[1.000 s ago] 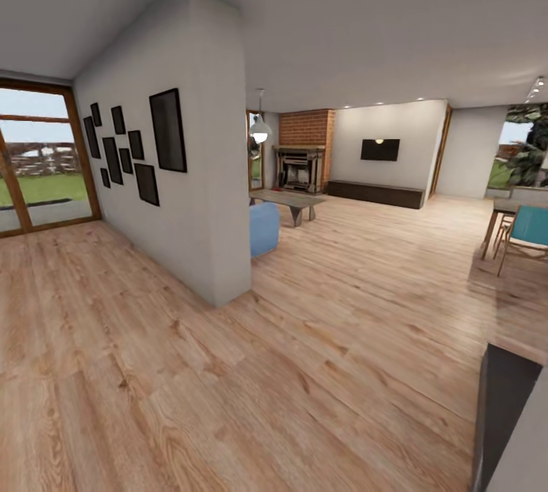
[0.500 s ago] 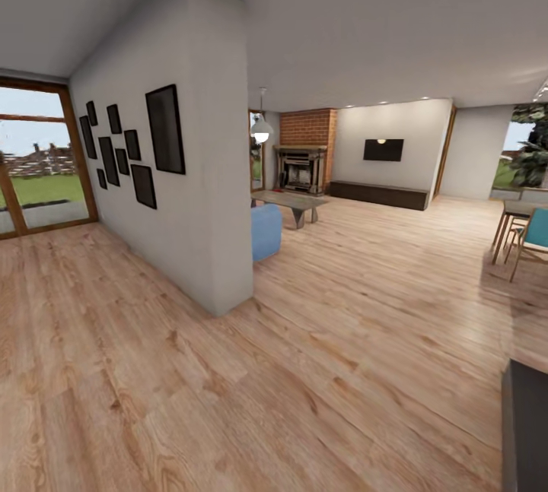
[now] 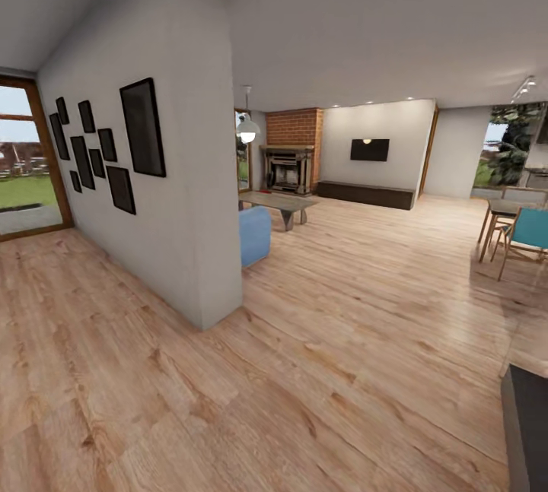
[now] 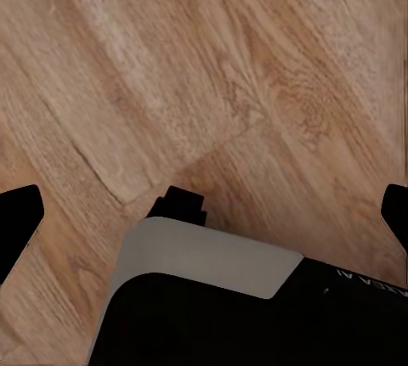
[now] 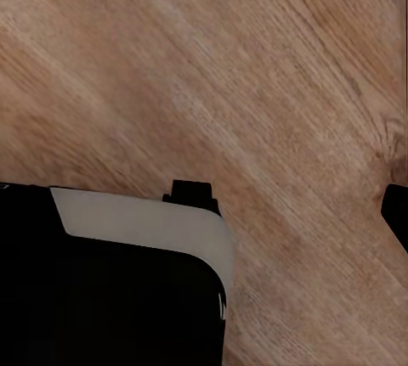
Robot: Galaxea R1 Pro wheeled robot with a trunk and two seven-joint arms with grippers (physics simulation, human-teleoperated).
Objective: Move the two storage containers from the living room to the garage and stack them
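Note:
The storage containers are out of view, and so is the garage. The living room lies ahead across light wood planks, with its red-brick fireplace (image 3: pixel 293 144), black TV (image 3: pixel 370 150) and long dark bench (image 3: pixel 365 195). My left gripper (image 4: pixel 206 210) hangs open over the plank floor, its two black fingertips (image 4: pixel 17 217) far apart at the picture's edges. My right gripper (image 5: pixel 204 213) is also open over the planks; one fingertip (image 5: pixel 396 211) shows at the edge and the other blends into my dark base. Nothing is held.
A white partition wall (image 3: pixel 190 195) with several black frames stands close on the left. Beyond its end are a blue ottoman (image 3: pixel 255 235) and a low coffee table (image 3: pixel 278 203). Teal chairs (image 3: pixel 527 232) and a table stand at the right. A dark counter corner (image 3: pixel 527 431) is at lower right.
The whole head view has shifted: the camera turned slightly right, so the partition wall and glass door slid left. Nothing in the room itself moved.

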